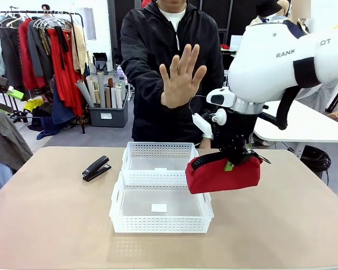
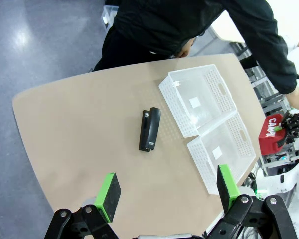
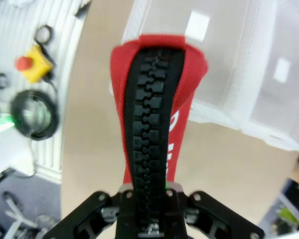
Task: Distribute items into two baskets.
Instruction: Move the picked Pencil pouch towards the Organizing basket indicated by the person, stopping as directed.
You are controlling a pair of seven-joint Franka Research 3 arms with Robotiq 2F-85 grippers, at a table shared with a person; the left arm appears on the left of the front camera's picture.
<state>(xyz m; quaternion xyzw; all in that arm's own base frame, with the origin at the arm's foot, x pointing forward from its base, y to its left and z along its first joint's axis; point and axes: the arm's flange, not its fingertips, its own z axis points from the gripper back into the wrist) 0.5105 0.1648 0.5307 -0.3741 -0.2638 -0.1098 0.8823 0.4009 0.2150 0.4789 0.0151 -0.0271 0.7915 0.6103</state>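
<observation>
Red fabric pouch (image 1: 222, 174) with a black zipper hangs above the tan table (image 1: 45, 225), at the right rim of the near white lattice plastic basket (image 1: 158, 224). The far matching basket (image 1: 158, 150) touches the near one end to end. Your right gripper (image 1: 232, 160) is clamped on the pouch's zipper edge. Your left gripper (image 2: 167, 186) stands wide apart, holding nothing, high over the table. White letters on the pouch begin "CAMP"; your white right arm (image 1: 281, 56) shows "RANK". You can see a black stapler (image 1: 96, 167) lying left of the baskets, and a person's open hand (image 1: 182, 79) raised palm-out.

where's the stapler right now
In the front view the black stapler lies on the table, on the robot's left, just left of the far basket and not touching it.
</observation>
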